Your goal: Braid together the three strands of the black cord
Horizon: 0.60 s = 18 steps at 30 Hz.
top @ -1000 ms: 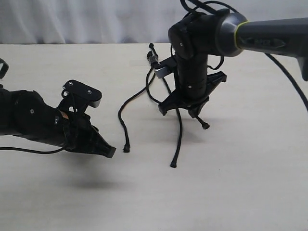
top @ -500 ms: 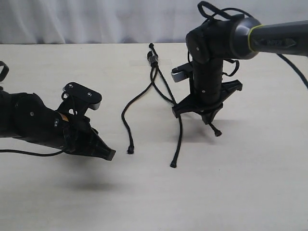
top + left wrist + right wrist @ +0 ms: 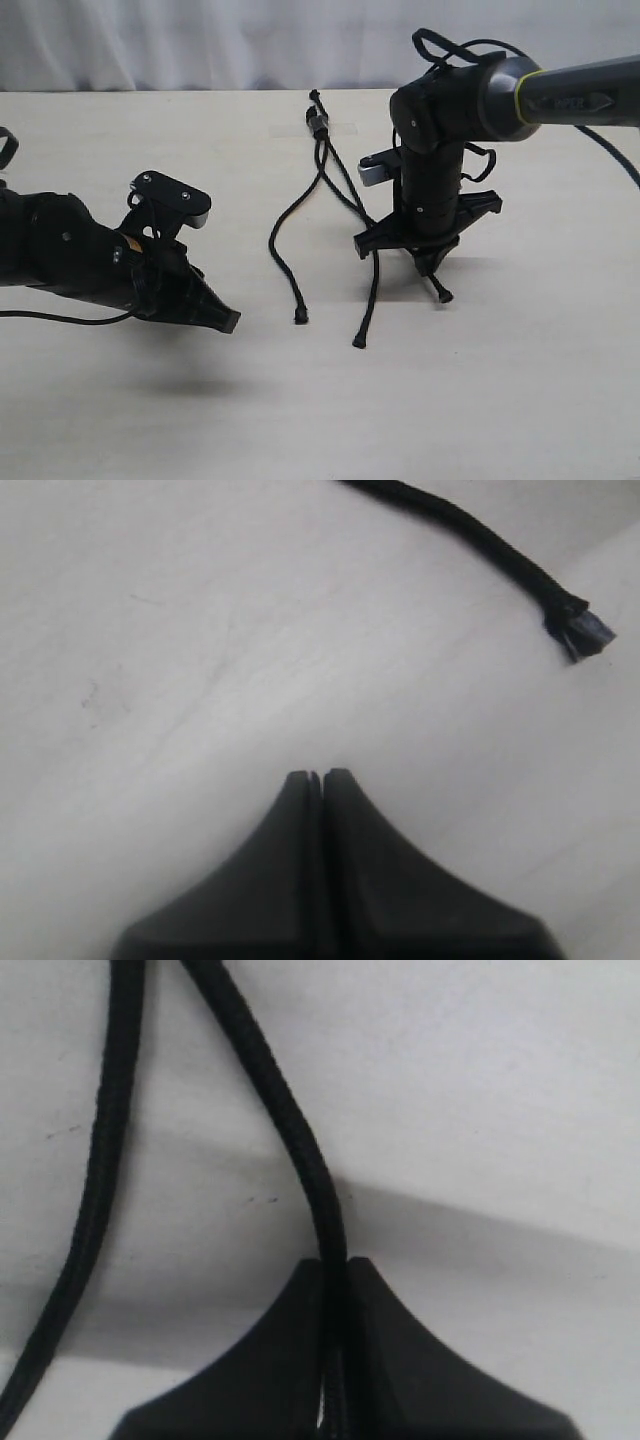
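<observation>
The black cord's knotted head lies at the table's far middle, and the three strands fan toward the front. The left strand curves down to its tip. The middle strand ends nearer the front. My right gripper points down and is shut on the right strand, whose knobbed tip hangs just below it. The middle strand runs beside it. My left gripper is shut on nothing, left of the left strand's tip, and stays apart from it.
The pale table stretches toward the front and right. A faint strip of tape sits by the cord's head. A grey-white backdrop closes off the far edge. Glossy robot cables loop above the right arm.
My right gripper has carried the right strand to the right, then eased down and slightly back. The left strand's tip has slid right. The left arm has not moved.
</observation>
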Motion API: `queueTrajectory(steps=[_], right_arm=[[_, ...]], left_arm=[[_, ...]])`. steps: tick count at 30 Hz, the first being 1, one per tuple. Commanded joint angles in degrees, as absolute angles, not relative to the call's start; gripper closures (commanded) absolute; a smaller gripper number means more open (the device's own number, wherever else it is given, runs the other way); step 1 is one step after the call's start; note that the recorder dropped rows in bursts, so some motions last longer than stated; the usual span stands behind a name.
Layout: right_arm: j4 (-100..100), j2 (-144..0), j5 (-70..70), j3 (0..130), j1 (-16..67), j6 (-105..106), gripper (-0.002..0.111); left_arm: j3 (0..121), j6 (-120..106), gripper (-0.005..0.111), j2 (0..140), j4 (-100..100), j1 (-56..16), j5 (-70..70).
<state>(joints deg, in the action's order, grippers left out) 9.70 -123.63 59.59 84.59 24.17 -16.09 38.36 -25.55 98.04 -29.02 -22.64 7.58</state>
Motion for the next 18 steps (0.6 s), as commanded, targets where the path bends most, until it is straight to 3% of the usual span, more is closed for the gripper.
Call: queueTrajectory(steps=[1, 9, 18], right_arm=[[9.49, -123.09, 59.19, 84.34, 23.88, -17.29, 0.099], [9.49, -123.09, 59.77, 84.34, 23.88, -17.81, 0.075], [6.56, -118.53, 58.39, 87.22, 24.16, -17.81, 0.069]], left_arm=[[38.12, -25.66, 0.107, 97.61, -29.63, -22.72, 6.89], [38.12, -25.66, 0.107, 97.61, -29.63, -22.72, 6.89], [38.12, -25.66, 0.107, 97.61, -29.61, -22.72, 6.66]])
